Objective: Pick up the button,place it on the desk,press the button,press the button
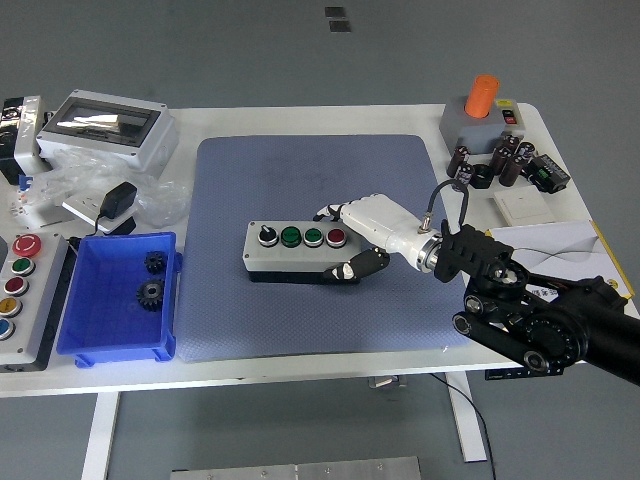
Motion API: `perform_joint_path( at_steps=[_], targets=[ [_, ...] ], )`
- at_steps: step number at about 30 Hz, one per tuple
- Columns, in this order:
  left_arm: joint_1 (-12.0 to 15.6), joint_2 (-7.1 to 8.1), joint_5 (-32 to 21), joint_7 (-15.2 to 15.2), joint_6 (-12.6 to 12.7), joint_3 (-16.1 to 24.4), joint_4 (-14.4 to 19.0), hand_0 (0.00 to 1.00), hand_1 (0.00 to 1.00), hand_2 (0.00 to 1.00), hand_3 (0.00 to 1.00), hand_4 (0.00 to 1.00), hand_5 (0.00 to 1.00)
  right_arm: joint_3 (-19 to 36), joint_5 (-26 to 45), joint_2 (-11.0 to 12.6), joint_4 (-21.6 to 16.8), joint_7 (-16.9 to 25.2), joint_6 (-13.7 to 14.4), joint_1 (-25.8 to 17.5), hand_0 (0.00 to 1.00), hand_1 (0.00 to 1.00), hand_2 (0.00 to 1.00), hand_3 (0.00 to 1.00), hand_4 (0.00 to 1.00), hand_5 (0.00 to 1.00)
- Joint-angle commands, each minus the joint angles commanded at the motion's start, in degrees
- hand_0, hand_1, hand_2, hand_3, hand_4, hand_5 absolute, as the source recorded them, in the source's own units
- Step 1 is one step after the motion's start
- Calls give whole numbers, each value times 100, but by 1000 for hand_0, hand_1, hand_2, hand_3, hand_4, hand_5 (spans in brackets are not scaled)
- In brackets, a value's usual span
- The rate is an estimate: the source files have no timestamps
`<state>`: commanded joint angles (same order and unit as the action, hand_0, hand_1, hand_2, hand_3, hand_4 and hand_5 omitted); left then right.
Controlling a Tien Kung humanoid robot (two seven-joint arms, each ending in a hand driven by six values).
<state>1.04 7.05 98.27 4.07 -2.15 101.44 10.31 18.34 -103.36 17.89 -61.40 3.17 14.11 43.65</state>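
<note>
1. While only the head view is given, everything listed comes from it: the button box [296,250] lies on the blue mat [320,190], a little toward 6 o'clock of the mat's centre, its long axis running 9 to 3 o'clock.
2. Right hand [365,235]: white, at the box's 3 o'clock end, gripping it, with fingers over the far edge and the thumb [352,268] against the near face.
3. Relation for the coming move: the box sits directly at 9 o'clock of the hand. Whether its underside is fully down on the mat cannot be told; I judge that the release comes next, then the pressing.
4. Box top, from 9 to 3 o'clock: a black knob, two green buttons, one red button [335,237] nearest the hand.
5. Left hand: not visible; the right is the only one near.
6. Blue bin [100,340], at 9 o'clock of the mat: holds two dark gears [150,292].
</note>
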Motion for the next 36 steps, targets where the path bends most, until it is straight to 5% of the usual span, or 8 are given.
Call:
perform_joint_path(
  at_steps=[2,3,14,20,21,26,27,36],
  targets=[
    [-2,-3,-2,0,-1,-2,0,732,736,627,651,590,231,1,-28,4,-6,-17,-30,0,419,621,625,597,529,2],
    [-4,-5,-5,-1,-2,-4,0,732,736,626,651,590,231,3,-41,6,-14,-26,-45,1,707,738,752,703,542,2],
    [-7,-13,-44,3,10,-26,0,732,736,626,651,590,231,50,-139,22,-102,-110,-281,18,748,774,810,794,591,2],
    [-5,-20,-58,-1,8,-35,0,732,736,626,650,589,232,84,-112,36,-199,-128,-379,14,759,785,859,895,714,60],
    [-5,-20,-59,-2,8,-35,0,731,736,625,650,586,233,91,-100,38,-218,-129,-391,12,768,790,885,946,837,166],
    [-4,-23,-63,-4,5,-33,0,731,736,625,650,586,233,179,-58,61,-344,-150,-427,-3,768,790,885,946,837,166],
    [-4,-23,-60,-4,5,-29,0,731,735,624,648,581,232,198,-45,64,-366,-157,-429,-4,779,789,901,998,982,358],
    [0,-31,-78,-36,-2,-28,0,731,735,624,645,575,234,462,75,166,-627,-278,-539,-66,777,792,914,998,998,400]
  ],
)
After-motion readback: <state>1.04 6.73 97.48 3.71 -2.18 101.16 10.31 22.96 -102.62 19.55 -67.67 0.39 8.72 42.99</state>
